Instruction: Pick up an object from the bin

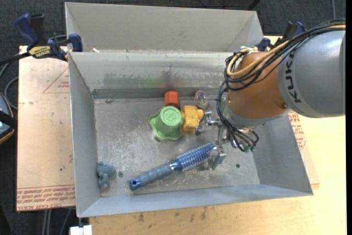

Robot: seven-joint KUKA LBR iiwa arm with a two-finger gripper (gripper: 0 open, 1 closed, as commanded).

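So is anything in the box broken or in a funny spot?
Nothing looks broken or spilled. The blue brush lies slanted, its bristly end by the pincer. One small grey-blue thing sits alone in the lower left corner, away from the others.

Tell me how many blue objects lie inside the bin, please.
2. A blue brush lies slantwise along the near side of the bin, its head toward the right. A small grey-blue object sits in the near left corner. The arm may hide others.
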